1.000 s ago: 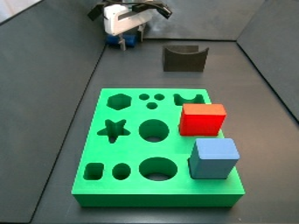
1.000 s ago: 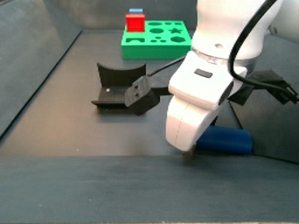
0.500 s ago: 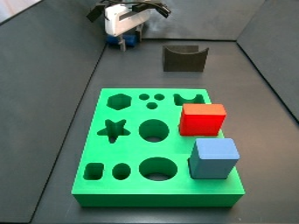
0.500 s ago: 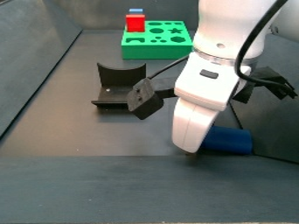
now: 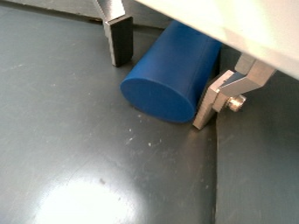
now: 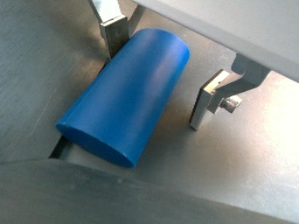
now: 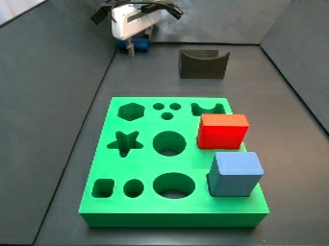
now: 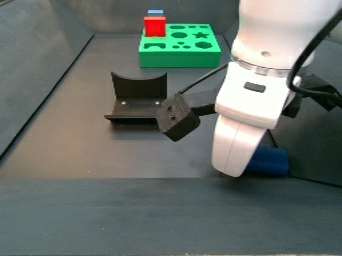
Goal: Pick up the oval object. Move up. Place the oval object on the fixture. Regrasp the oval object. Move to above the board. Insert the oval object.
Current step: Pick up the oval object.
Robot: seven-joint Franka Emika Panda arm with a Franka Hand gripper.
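The claw [image 6: 163,74] is spread around the peg [image 6: 126,96], not pinching; smooth, rigid, probably light, so grip mid-length.

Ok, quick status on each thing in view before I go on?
pincer: low at the floor, fingers either side of the oval object, a gap showing at one finger.
oval object: lying on its side on the floor.
fixture: notch empty.
board: red cube and blue cube on it.
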